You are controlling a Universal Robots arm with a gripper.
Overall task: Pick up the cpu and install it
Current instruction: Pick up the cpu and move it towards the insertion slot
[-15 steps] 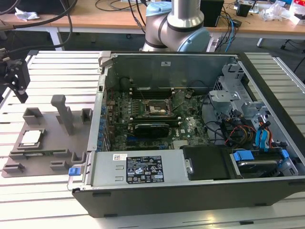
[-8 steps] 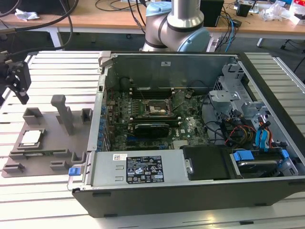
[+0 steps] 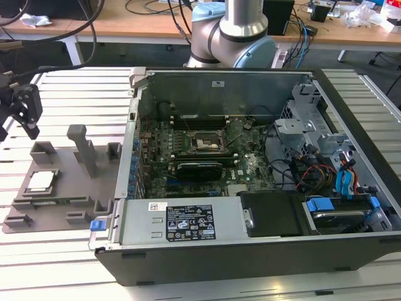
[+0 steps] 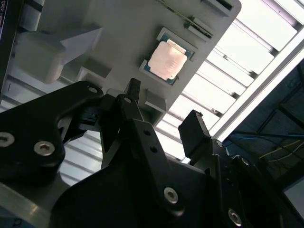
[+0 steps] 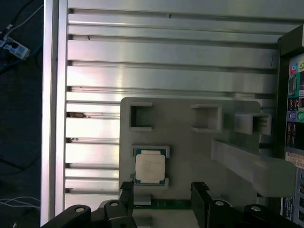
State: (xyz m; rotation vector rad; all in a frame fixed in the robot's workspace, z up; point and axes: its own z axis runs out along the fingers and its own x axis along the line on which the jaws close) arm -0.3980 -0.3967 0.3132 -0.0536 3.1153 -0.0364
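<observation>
The cpu (image 3: 39, 180), a small square chip with a silvery top, lies in a pocket of the grey plastic tray (image 3: 62, 195) at the exterior view's left. Both wrist views show the cpu (image 4: 167, 58) (image 5: 150, 166) flat on the tray (image 4: 118, 28) (image 5: 190, 156). My gripper (image 3: 24, 125) hangs above the tray's far left side, open with nothing between its black fingers (image 4: 137, 118) (image 5: 199, 192); it is clear of the chip. The dark metal-framed socket (image 3: 207, 143) sits on the green motherboard inside the open computer case (image 3: 188, 219).
A tall grey post (image 3: 81, 147) and several raised blocks stand on the tray near the chip. The case's side wall (image 3: 128, 150) borders the tray. Cables and a drive cage (image 3: 313, 144) fill the case's right side. The arm's base (image 3: 241, 31) stands behind on the slatted aluminium table (image 3: 75, 94).
</observation>
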